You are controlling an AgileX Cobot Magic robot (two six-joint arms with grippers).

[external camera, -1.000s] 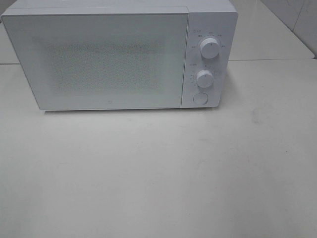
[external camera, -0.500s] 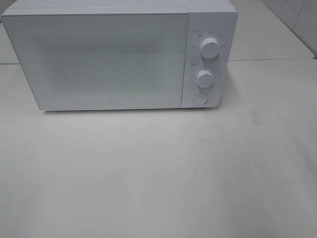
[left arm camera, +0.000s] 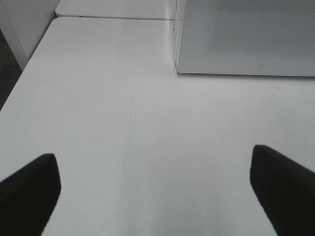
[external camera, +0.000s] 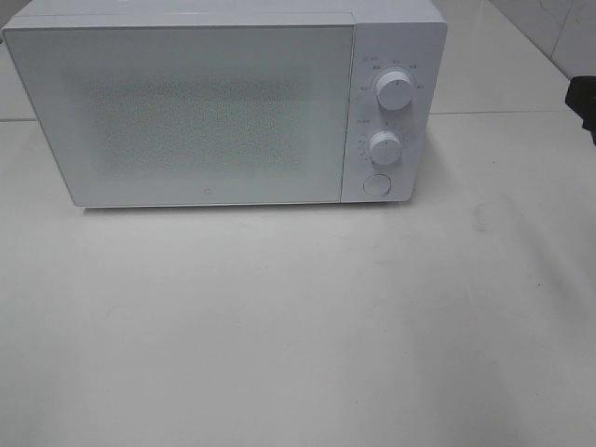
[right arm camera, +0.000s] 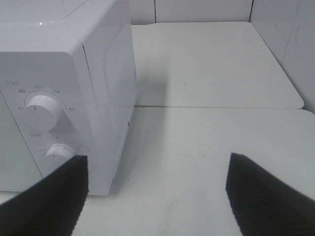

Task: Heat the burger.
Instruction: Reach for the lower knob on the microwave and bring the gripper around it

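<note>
On the white table (external camera: 298, 326), toward 12 o'clock in the high view, stands a white microwave (external camera: 223, 19) with its frosted door (external camera: 186, 112) shut. At the door's 3 o'clock side runs the control panel: upper knob (external camera: 395, 91), lower knob (external camera: 384, 146) and, at 6 o'clock of these, a round button (external camera: 376, 185). A dark piece of the right arm (external camera: 585, 101) shows at the 3 o'clock edge of that view. Left claw (left arm camera: 155, 164): jaws spread wide, nothing between them, hanging over bare tabletop and facing the door's outer lower corner. Right claw (right arm camera: 157, 162): jaws likewise apart and holding nothing, near the microwave's knob end, with both knobs in its view. Burger: no view shows it, and its place cannot be told through the frosted door.
</note>
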